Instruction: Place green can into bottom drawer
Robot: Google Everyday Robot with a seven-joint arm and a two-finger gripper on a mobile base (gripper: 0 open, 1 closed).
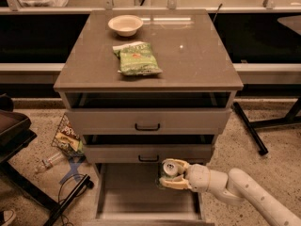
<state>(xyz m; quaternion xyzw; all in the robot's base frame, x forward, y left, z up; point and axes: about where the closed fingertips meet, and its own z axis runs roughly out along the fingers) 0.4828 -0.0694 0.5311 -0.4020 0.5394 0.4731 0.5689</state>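
The can (pixel 170 169) is clamped between the fingers of the tool (pixel 165 174), which is carried on a white arm (pixel 244 192) reaching in from the right. The can is held with its silver top up, over the right part of the open bottom drawer (pixel 134 197), just below the middle drawer's front (pixel 117 153). A chip bag (pixel 137 59) and a bowl (pixel 125 25) are seen on the surface (pixel 197 55)

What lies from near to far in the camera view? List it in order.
Gripper shut on green can over the bottom drawer → middle drawer → top drawer → chip bag → bowl.
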